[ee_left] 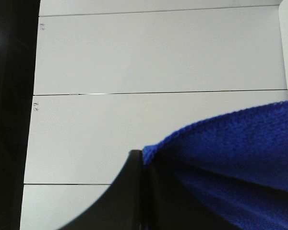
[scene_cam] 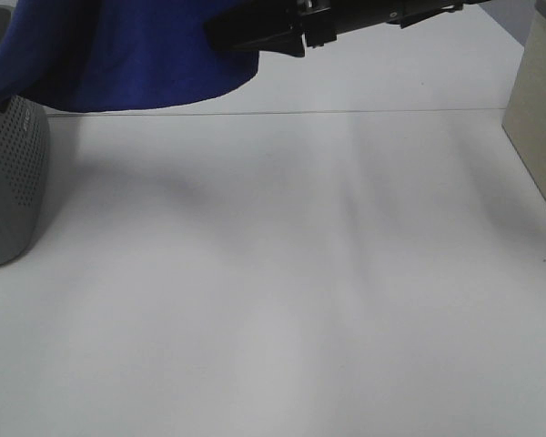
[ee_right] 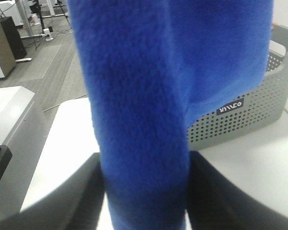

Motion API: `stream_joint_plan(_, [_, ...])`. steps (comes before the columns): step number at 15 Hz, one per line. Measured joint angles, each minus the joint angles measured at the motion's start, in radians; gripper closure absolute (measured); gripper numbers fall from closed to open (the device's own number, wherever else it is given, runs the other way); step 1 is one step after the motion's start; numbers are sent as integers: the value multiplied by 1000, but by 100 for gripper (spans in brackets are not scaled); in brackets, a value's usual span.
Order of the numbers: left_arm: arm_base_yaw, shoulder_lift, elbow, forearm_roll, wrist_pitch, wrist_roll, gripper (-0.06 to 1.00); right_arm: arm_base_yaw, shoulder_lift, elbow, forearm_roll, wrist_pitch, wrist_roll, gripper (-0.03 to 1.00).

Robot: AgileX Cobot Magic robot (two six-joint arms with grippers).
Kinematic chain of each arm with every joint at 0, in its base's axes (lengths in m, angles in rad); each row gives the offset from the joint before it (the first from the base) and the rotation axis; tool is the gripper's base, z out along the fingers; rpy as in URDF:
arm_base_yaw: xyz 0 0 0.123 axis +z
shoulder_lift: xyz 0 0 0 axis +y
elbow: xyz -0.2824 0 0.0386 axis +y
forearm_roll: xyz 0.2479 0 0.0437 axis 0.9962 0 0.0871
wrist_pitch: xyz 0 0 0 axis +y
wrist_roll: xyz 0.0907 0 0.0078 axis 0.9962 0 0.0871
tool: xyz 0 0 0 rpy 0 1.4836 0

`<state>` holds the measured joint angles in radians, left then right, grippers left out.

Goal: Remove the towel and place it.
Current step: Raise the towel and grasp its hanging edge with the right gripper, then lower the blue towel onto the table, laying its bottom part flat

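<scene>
- Blue plush, one towel (scene_cam: 127, 55): it's held up off the white worktop (scene_cam: 300, 300) at the far left, hanging over the one grey perforated basket (scene_cam: 18, 173).
- Count-wise: two pincers, one beige box (scene_cam: 541, 118) at the right edge, and that's about it.
- Writing: the basket has a small black label (ee_right: 230, 107) with white letters, but I can't read them.
- Left pincer (ee_left: 143, 158): jaws together, pinching the towel's stitched edge right at the tips.
- Right pincer (ee_right: 144, 163): closed round a thick hanging fold of the towel, a black finger pressed against each side of it.
- In the high view the right arm reaches in from the right across the far side of the worktop, roughly level, its tip at the cloth.
</scene>
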<state>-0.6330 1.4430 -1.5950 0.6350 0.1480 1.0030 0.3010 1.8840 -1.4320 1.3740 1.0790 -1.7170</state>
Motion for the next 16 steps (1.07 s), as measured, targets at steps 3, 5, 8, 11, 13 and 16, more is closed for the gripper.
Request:
stream_joint_plan(3, [0, 0, 0, -2, 3, 0, 94, -31, -42, 0, -1, 18, 27, 72])
stream_joint_plan(5, [0, 0, 0, -4, 4, 0, 94, -31, -47, 0, -26, 32, 34, 83])
stream_joint_plan(8, [0, 0, 0, -36, 4, 0, 94, -31, -47, 0, -50, 40, 87, 95])
stream_joint_plan(11, [0, 0, 0, -162, 4, -5, 94, -31, -47, 0, -56, 42, 281, 95])
stream_joint_plan(13, [0, 0, 0, -239, 6, -45, 94, -31, -62, 0, -89, -17, 403, 95])
stream_joint_plan(16, [0, 3, 0, -307, -1, -178, 94, -31, -185, -133, -400, -176, 732, 95])
